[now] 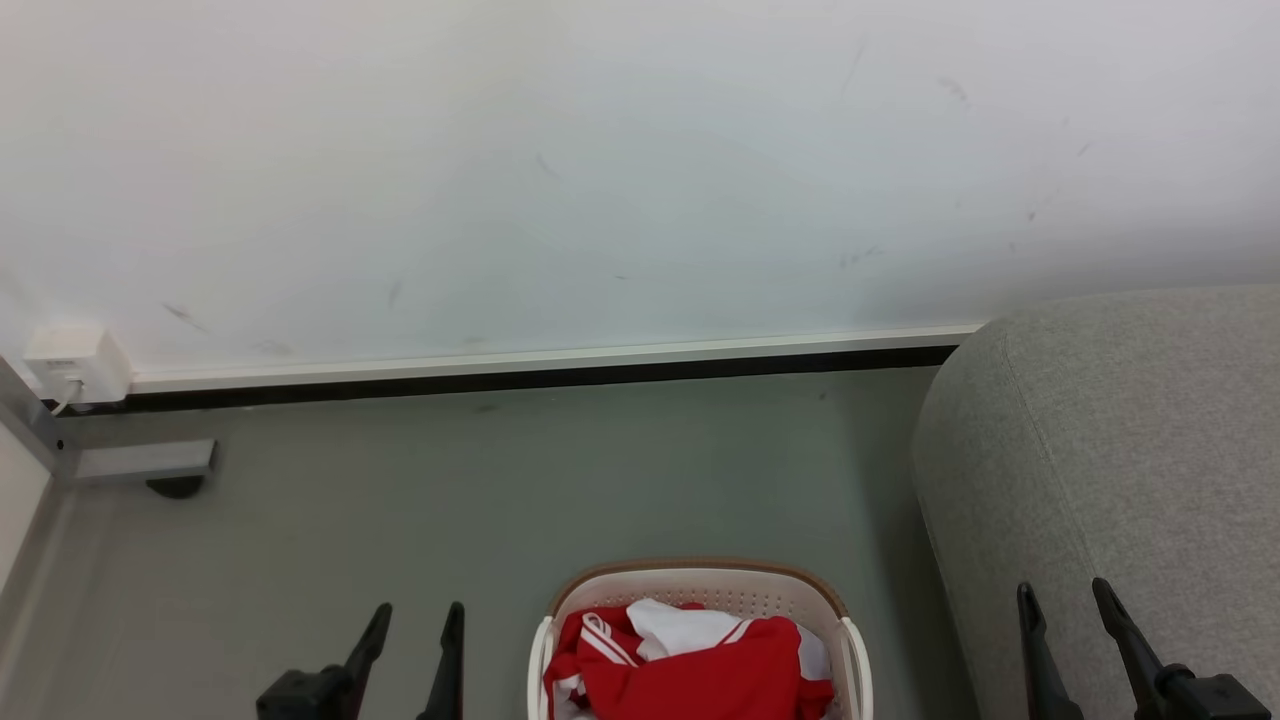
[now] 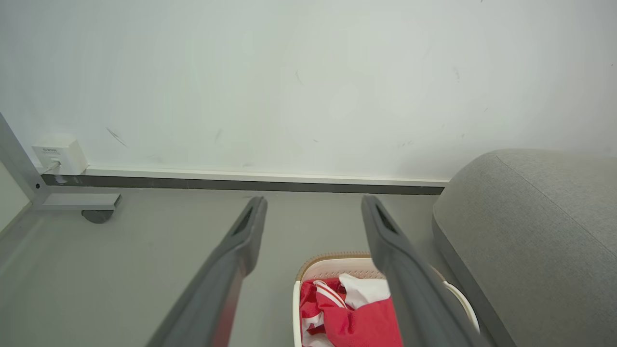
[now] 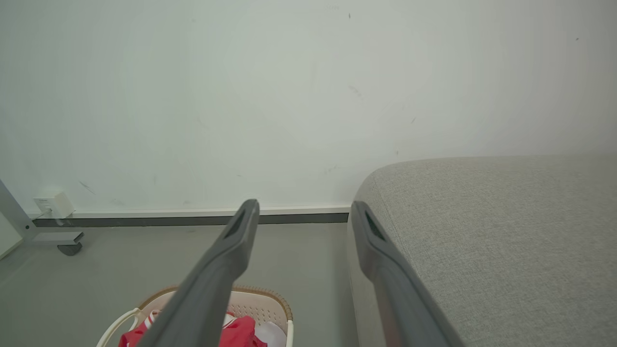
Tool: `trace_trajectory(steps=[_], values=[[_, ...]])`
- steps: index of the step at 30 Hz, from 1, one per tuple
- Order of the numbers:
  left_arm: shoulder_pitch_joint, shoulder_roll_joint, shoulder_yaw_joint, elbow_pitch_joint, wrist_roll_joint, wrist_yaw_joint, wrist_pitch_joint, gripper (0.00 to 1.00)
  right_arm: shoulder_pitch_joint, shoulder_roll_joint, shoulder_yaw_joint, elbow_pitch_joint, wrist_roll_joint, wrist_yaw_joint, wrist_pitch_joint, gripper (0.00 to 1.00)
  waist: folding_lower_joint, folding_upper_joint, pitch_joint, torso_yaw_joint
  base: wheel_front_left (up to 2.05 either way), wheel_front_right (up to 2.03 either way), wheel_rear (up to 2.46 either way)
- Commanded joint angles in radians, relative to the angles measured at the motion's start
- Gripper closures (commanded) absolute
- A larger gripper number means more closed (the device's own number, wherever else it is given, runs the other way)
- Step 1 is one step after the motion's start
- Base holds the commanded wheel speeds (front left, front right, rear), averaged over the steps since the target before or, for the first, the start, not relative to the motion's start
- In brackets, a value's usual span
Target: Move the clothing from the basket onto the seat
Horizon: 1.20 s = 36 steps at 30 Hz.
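Observation:
Red clothing (image 1: 690,665) with white panels and thin white stripes lies bunched in the cream basket (image 1: 700,582), which stands on the floor at the bottom middle of the head view. The light-grey seat (image 1: 1120,450) rises just to the basket's right. My left gripper (image 1: 418,612) hangs open over the floor to the left of the basket, with nothing between its fingers. My right gripper (image 1: 1065,590) hangs open in front of the seat, empty too. The left wrist view shows the clothing (image 2: 352,313) in the basket (image 2: 328,260) beside the seat (image 2: 530,226). The right wrist view shows the basket (image 3: 265,301) and the seat (image 3: 506,241).
A white wall with a dark skirting strip (image 1: 540,375) runs behind. At the far left stand a white socket box (image 1: 75,362) and a grey metal frame foot on a caster (image 1: 150,465). Grey floor (image 1: 560,470) spreads between the wall and the basket.

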Motion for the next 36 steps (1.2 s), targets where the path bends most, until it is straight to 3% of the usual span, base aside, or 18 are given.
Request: trace_trajectory(steps=[1, 24, 36], values=[[0.012, 0.008, 0.001, 0.002, 0.01, -0.002, -0.003, 0.0, 0.011, -0.007, 0.003, 0.003, 0.011, -0.002, -0.003, 0.0, 0.0, 0.0, 0.001, 0.0, 0.0, 0.0, 0.0], [0.008, 0.007, 0.005, -0.002, 0.012, -0.004, -0.003, 0.0, -0.003, -0.006, 0.022, -0.002, 0.041, -0.002, -0.003, 0.0, 0.0, 0.0, 0.014, -0.016, 0.0, 0.0, 0.0], [-0.053, 0.007, -0.003, -0.002, 0.031, -0.016, -0.003, 0.0, -0.042, -0.006, 0.051, -0.034, 0.051, -0.002, -0.003, 0.0, 0.0, 0.0, 0.065, -0.064, 0.0, 0.0, 0.0]])
